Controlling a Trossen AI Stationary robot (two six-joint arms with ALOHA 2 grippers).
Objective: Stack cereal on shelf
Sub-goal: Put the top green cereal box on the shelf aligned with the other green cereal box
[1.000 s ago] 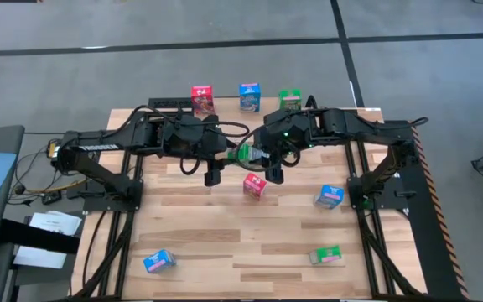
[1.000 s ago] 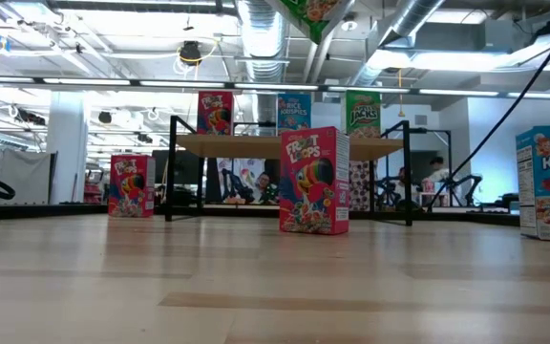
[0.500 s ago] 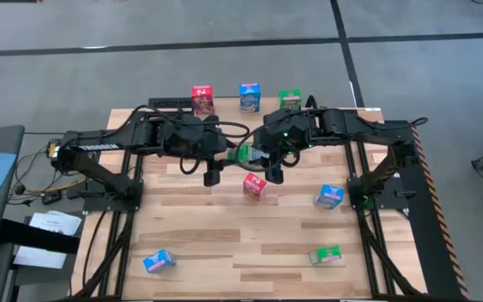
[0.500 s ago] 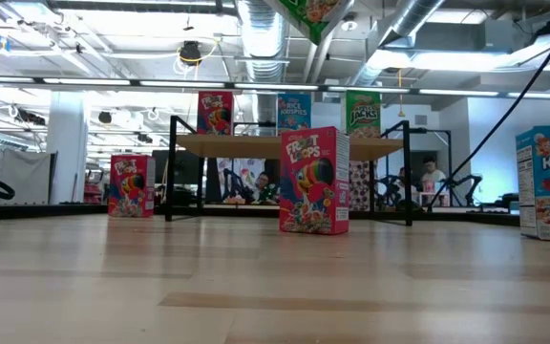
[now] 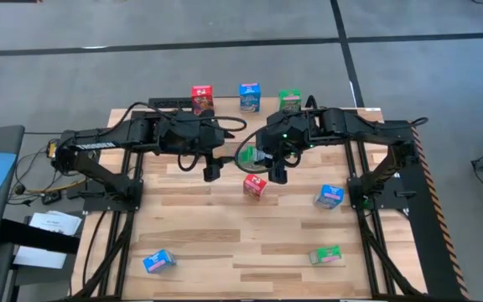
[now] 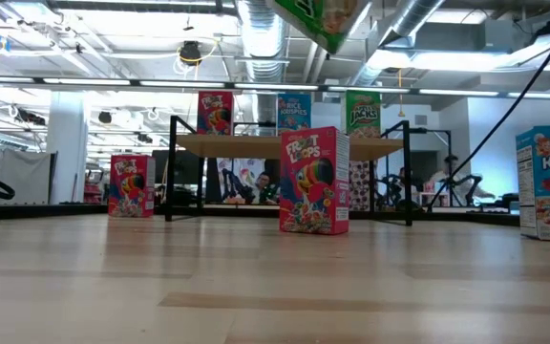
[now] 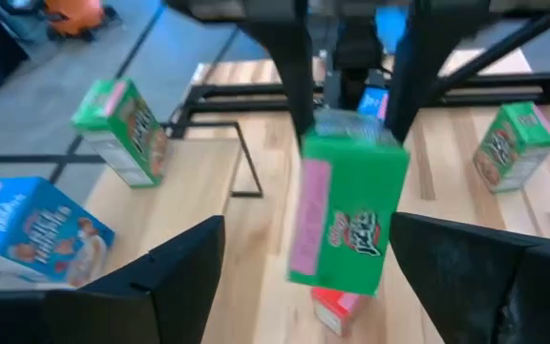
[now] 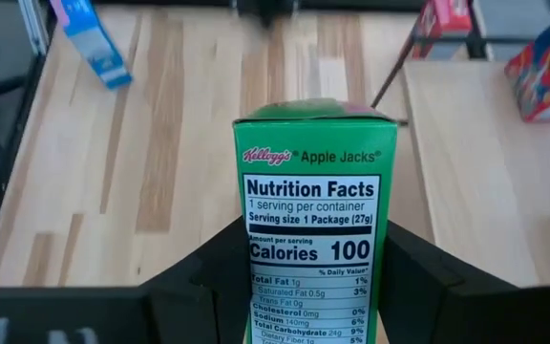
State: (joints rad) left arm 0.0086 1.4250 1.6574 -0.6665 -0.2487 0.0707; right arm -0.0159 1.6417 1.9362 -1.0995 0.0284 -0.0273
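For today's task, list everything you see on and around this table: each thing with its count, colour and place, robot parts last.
red cereal boxes: three, red; shelf's left end, upright mid-table, on the table by the shelf's left legs
blue cereal boxes: three, blue; shelf's middle, table's right side, near-left corner
green cereal boxes: three, green; shelf's right end, near-right on the table, one held above the table
shelf: one, light wood on black legs; table's far edge
table: one, slatted wood
left gripper: dark, open, facing the held box
right gripper: dark, shut on the held green box
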